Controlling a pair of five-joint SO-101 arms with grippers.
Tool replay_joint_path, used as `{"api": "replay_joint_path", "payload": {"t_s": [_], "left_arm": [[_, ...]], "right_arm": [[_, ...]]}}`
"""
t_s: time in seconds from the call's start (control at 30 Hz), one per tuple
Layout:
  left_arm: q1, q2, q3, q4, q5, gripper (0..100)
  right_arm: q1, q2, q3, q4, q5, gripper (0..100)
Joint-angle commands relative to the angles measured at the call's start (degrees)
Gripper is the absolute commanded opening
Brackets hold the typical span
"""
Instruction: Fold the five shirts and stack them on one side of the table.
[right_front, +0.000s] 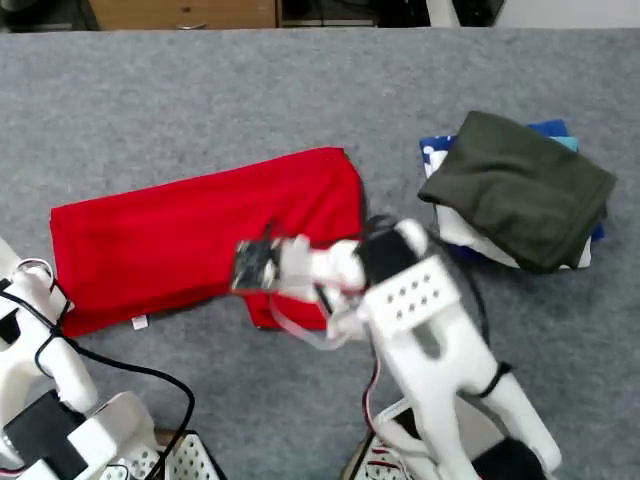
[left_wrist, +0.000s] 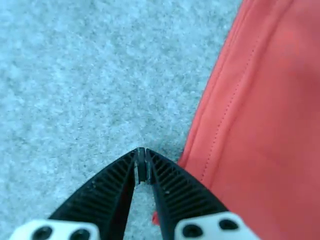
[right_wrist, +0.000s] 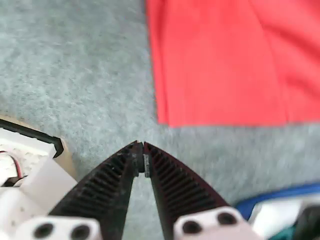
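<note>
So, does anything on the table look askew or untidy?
The top dark green shirt sits turned against the blue shirt beneath it, and white cloth pokes out. The red shirt lies apart.

Nothing legible; white tag (right_front: 140, 322) on the red shirt (right_front: 200, 235) is too small.

High camera: fixed overhead, looking down on the grey table (right_front: 150, 90), with the far edge at 12 o'clock and the arm bases at 6. It is wide enough to take in the red shirt (right_front: 190, 235) at 9 and the folded stack (right_front: 520, 190) at 2.

Left wrist camera: very near the tabletop, facing down along the left gripper (left_wrist: 141, 167), with the shirt hem close beside it.

Right wrist camera: a bit farther off, facing down along the right gripper (right_wrist: 140, 157). It catches a shirt corner and the stack's blue edge.

Shared: the shirt by all three; the stack by high and right wrist.
</note>
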Motion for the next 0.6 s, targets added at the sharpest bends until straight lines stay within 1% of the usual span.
{"api": "replay_joint_path", "payload": {"t_s": [0.0, 0.07, 0.13, 0.23, 0.37, 0.47, 0.57], "left_arm": [[-0.70, -2.07, -0.09, -0.62, -0.18, 2], [-0.70, -2.07, 0.00, -0.62, -0.18, 2], [-0.70, -2.07, 0.00, -0.62, -0.18, 2], [-0.70, -2.07, 0.00, -0.62, -0.18, 2], [-0.62, -2.07, -0.18, -0.70, -0.18, 2], [-0.62, -2.07, -0.26, -0.70, -0.18, 2], [-0.62, -2.07, -0.26, -0.70, -0.18, 2]], "right_arm": [[-3.30, -2.59, 4.97, -6.33, 0.79, 10.8], [-3.38, -2.51, 7.25, -9.76, 0.79, 21.3], [-3.38, -1.63, 8.48, -11.87, 0.88, 27.9], [-4.79, 2.59, 8.75, -13.98, 1.14, 28.4], [-8.92, 9.63, 8.75, -19.52, 0.97, 28.4], [-9.36, 15.08, 8.75, -22.42, 1.14, 28.4], [-9.54, 18.33, 9.01, -22.51, 1.05, 28.4]]}}
